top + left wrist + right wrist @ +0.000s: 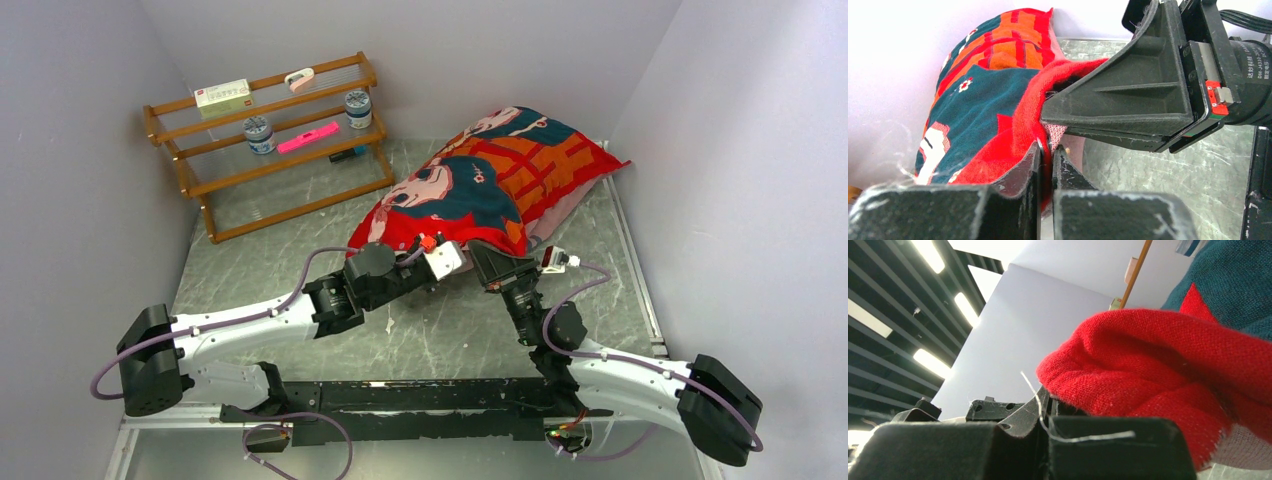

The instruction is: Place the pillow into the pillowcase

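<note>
Top external view: the plump pillowcase lies on the table, back right, beside a wooden rack. The left gripper and right gripper each pinch its near red hem, jaws narrow.

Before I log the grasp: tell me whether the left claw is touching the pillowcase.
Touching. The left wrist view shows the left claw pinched shut on the red hem of the pillowcase.
</note>
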Controlling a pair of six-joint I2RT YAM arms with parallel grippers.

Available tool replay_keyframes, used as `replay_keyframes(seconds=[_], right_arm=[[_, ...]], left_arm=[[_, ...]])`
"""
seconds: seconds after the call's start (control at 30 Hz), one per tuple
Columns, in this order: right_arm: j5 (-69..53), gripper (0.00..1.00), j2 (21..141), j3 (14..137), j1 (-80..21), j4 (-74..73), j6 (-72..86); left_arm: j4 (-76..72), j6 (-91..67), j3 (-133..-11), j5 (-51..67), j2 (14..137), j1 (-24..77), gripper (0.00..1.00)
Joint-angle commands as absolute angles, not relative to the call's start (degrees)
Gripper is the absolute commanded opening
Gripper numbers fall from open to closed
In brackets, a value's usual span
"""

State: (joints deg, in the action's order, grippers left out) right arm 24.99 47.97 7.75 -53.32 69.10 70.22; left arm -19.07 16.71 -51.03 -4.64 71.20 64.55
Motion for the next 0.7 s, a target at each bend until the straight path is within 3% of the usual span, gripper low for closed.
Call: replay_keyframes(seconds=[0.0,0.33,0.37,0.43,0.47,0.67], right_arm=[[23.64,0.0,46.89,8.48,-53.53,76.85,71.56],[23.99,0.0,45.59,7.4,-53.54,76.02,71.84],[23.95,0.0,45.39,7.57,-53.53,75.84,71.69],[23.8,0.0,45.1,8.02,-53.53,75.24,71.46],[23.86,0.0,45.09,8.2,-53.54,75.11,71.46],[23.65,0.0,46.05,7.87,-53.55,76.63,71.97]], left_arm=[[-21.21,16.87,-53.85,-2.17,70.4,65.13,0.05],[-24.65,18.23,-51.55,-1.92,68.34,65.04,0.05],[-24.32,18.28,-51.74,-1.57,68.49,65.04,0.09],[-23.49,18.24,-52.27,-1.37,69.08,65.08,0.31],[-23.13,18.45,-52.48,-1.58,69.39,65.04,0.36],[-23.6,18.05,-52.61,-2.91,70.36,65.05,0.43]])
